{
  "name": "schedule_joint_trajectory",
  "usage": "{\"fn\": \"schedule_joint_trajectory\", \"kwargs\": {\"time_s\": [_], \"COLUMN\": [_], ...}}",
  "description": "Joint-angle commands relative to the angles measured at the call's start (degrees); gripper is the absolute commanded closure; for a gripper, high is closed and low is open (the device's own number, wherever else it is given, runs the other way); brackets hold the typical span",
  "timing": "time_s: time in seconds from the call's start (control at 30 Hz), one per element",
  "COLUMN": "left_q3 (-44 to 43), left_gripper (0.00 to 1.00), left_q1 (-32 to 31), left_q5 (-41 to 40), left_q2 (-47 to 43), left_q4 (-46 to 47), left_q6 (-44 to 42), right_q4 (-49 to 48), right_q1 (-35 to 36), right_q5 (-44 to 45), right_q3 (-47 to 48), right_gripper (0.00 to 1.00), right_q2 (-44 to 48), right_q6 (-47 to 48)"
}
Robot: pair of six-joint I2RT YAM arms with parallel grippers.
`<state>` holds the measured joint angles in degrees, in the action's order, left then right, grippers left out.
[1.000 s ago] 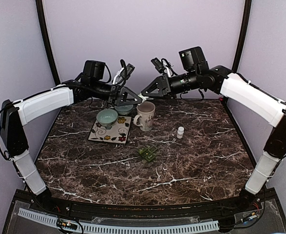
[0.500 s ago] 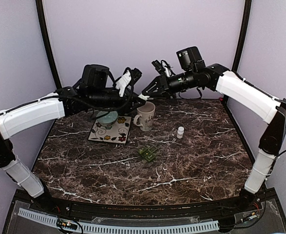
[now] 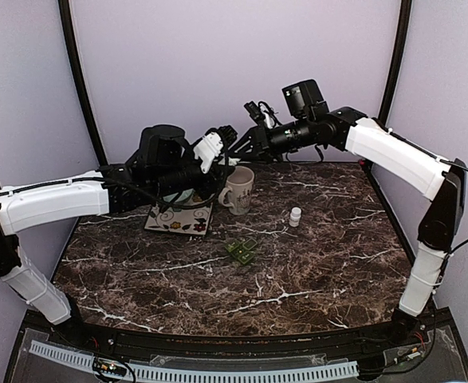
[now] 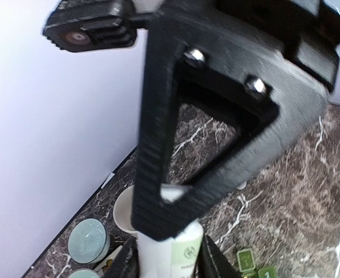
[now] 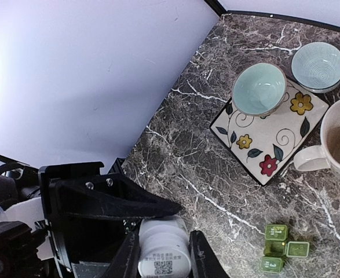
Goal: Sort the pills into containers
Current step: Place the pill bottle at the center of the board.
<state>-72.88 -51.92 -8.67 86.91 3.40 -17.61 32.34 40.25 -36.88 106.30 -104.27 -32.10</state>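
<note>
Above the mug (image 3: 237,190), the left hand (image 4: 170,266), opening around the bottle (image 4: 178,252) held by the right hand (image 5: 163,258), is now rolled over; uncapping is judged underway.

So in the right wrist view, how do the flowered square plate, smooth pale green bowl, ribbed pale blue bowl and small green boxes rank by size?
Largest: the flowered square plate.
Next: the smooth pale green bowl and ribbed pale blue bowl look alike, so no ranking.
Smallest: each of the small green boxes.
</note>
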Motion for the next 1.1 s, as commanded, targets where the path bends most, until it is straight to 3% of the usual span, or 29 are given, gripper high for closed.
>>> {"fn": "schedule_joint_trajectory", "kwargs": {"time_s": [0.0,0.13,0.27,0.53,0.7,1.07], "left_q3": [0.4,1.0,2.2,6.2,8.8,12.5], "left_gripper": [0.58,0.45,0.38,0.38,0.38,0.37], "left_q1": [-0.5,-0.5,-0.5,-0.5,-0.5,-0.5], "left_q5": [-0.9,0.4,0.6,-1.8,-4.8,-5.5], "left_q2": [-3.6,-4.5,-5.8,-10.1,-12.6,-13.7], "left_q4": [6.9,5.3,4.3,4.1,4.2,3.5], "left_q6": [-2.3,-2.0,-1.5,0.0,2.2,10.1], "right_q4": [0.5,0.5,0.7,3.1,9.6,15.1], "right_q1": [1.2,0.9,0.5,-0.7,-1.6,-5.2], "right_q5": [0.5,1.0,2.0,7.9,18.2,39.3], "right_q3": [1.4,1.4,1.3,0.8,0.3,-10.4], "right_gripper": [1.0,1.0,1.0,1.0,1.0,1.0], "right_q2": [-0.3,0.2,0.9,2.3,3.1,6.8], "right_q6": [-2.5,-2.5,-2.1,0.7,5.8,9.1]}}
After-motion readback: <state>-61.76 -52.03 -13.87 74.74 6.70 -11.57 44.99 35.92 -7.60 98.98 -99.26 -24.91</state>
